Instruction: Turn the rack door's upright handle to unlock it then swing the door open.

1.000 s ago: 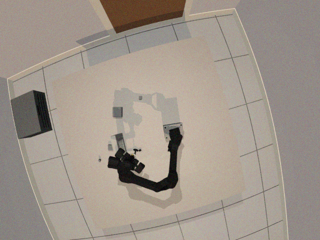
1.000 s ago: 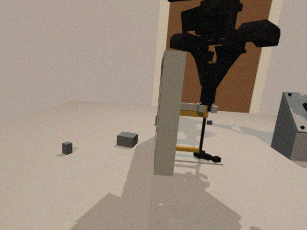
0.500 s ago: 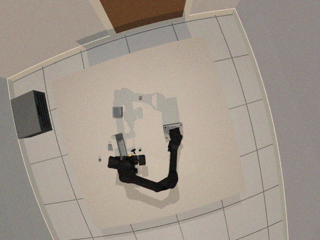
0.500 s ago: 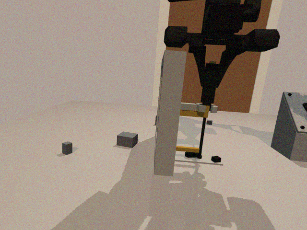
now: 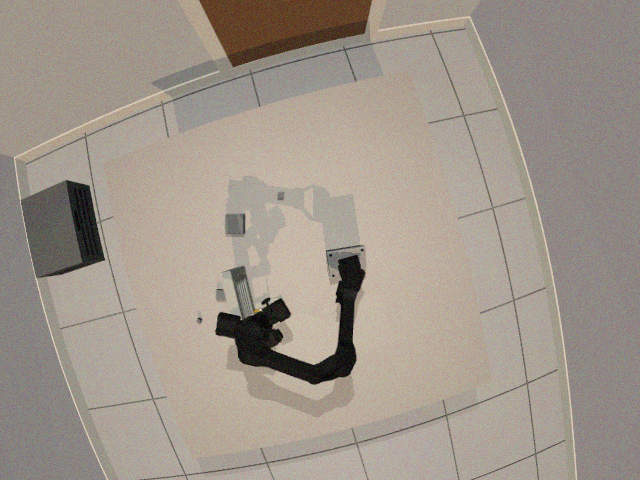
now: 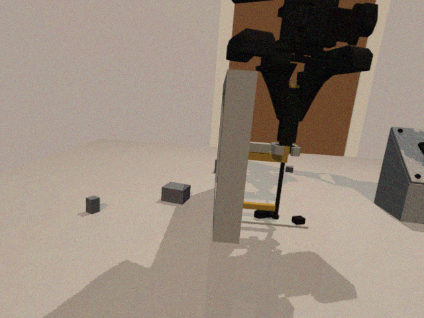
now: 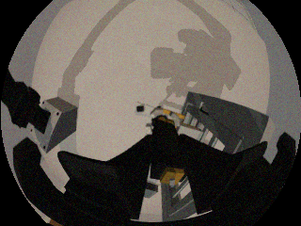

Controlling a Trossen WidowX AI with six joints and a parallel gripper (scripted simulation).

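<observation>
Gripping slim upright handle, black angular gripper [image 5: 256,312] [image 6: 287,142] [image 7: 166,138]

The arm [image 5: 305,364] was bent into a broad U as seen from above, with its rear links carried along one side, an elbow turned at the lower corner and the forearm run across to the wrist [image 5: 251,333]. In the exterior view the gripper [image 6: 288,138] [image 7: 166,138] was pointed downward, its fingers [image 6: 287,112] tapered toward the tips and brought close together. The fingers were stopped short of fully shut, and something was gripped between them. Near the top of that view, the gripper's dark, bulky body was spread out on both sides above the narrow tips.
</observation>
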